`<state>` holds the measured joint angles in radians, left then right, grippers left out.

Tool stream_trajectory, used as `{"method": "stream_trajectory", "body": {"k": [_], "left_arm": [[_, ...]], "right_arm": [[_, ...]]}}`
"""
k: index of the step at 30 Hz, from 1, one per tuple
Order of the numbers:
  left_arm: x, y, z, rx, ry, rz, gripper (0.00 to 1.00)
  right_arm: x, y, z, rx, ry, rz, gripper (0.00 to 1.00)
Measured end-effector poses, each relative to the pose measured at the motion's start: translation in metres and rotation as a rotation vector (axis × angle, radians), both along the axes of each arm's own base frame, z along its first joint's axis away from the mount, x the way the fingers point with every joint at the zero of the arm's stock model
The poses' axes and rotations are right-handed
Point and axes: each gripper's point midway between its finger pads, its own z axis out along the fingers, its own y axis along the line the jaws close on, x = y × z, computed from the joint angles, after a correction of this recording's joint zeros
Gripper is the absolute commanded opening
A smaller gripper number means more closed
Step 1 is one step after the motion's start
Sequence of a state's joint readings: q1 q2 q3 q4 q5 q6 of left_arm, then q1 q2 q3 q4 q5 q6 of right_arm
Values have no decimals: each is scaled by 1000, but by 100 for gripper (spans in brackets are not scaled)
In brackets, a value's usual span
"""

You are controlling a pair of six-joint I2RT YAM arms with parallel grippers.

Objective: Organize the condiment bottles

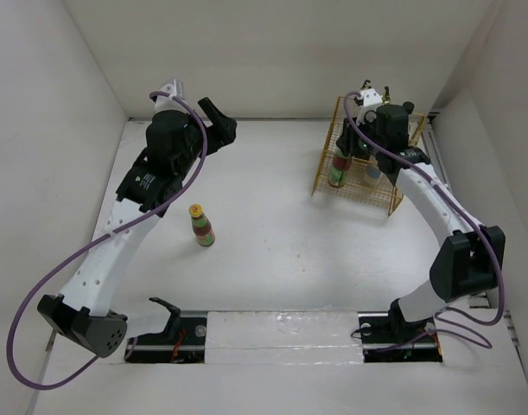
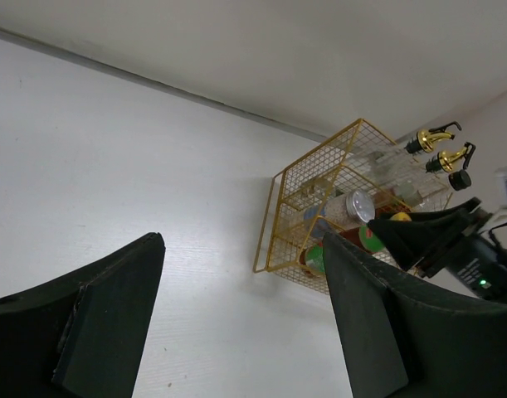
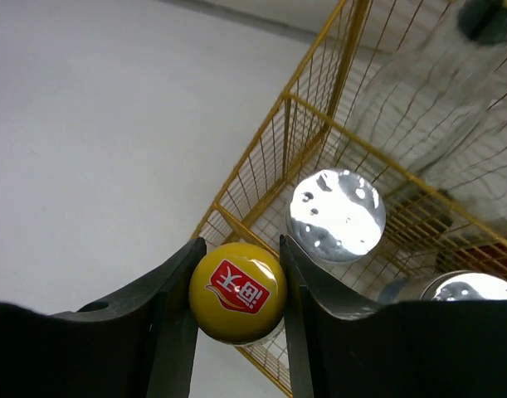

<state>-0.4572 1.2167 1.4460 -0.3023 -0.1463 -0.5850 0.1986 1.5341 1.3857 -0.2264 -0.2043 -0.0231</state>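
One yellow-capped sauce bottle (image 1: pixel 201 225) stands alone on the table, below my raised left gripper (image 1: pixel 219 121), which is open and empty (image 2: pixel 241 249). My right gripper (image 1: pixel 354 149) is shut on the yellow cap (image 3: pixel 236 292) of the second sauce bottle (image 1: pixel 339 169), at the front left corner of the gold wire basket (image 1: pixel 326 177). Inside the basket are two silver-lidded shakers (image 3: pixel 336 215) (image 3: pixel 465 290) and two gold-topped glass cruets (image 2: pixel 431 141) (image 2: pixel 452 156). A dark cap (image 3: pixel 489 16) shows at the top right of the right wrist view.
The basket (image 2: pixel 274 224) stands at the back right, near the right wall. White walls enclose the table on three sides. The arm bases and a taped strip (image 1: pixel 281 328) lie along the near edge.
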Motion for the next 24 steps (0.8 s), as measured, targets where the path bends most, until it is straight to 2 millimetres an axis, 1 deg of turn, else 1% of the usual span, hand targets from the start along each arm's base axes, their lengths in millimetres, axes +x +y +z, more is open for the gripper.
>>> {"method": "stream_trajectory", "body": {"k": [5, 6, 7, 8, 9, 10, 12, 13, 16, 18, 19, 20, 21, 23, 24], "left_arm": [[0, 0, 0, 1, 1, 1, 72], [0, 0, -1, 1, 2, 1, 72], [0, 0, -1, 1, 2, 1, 72], [1, 0, -1, 2, 3, 1, 72], [1, 0, -2, 3, 5, 1, 72], [1, 0, -2, 3, 6, 1, 72], [2, -1, -3, 4, 8, 1, 72], [2, -1, -4, 5, 9, 1, 72], [3, -1, -5, 7, 12, 4, 72], [4, 0, -6, 11, 13, 11, 72], [5, 1, -7, 13, 15, 15, 72], [5, 1, -7, 15, 16, 19, 72], [6, 2, -8, 17, 18, 22, 72], [7, 2, -10, 23, 24, 27, 69], [8, 2, -11, 25, 26, 29, 65]], "right_arm": [[-5, -3, -53, -50, 95, -21, 0], [-3, -4, -56, -50, 90, -25, 7], [-1, -4, -53, -49, 74, -29, 15], [-1, -3, -53, -51, 70, -30, 26], [-1, -2, -53, -52, 69, -31, 50], [-1, -2, -54, -51, 70, -32, 59], [-1, -2, -54, -47, 64, -35, 70], [-1, -2, -52, -47, 61, -35, 78], [-2, -4, -44, -48, 53, -45, 85], [-5, -5, -32, -48, 40, -50, 86], [-7, -5, -22, -46, 22, -54, 85], [-10, -3, -10, -41, -2, -48, 72], [-14, 2, 3, -38, -33, -34, 54], [-30, 22, 29, -21, -96, 39, 4], [-40, 36, 41, -7, -126, 87, 0]]}}
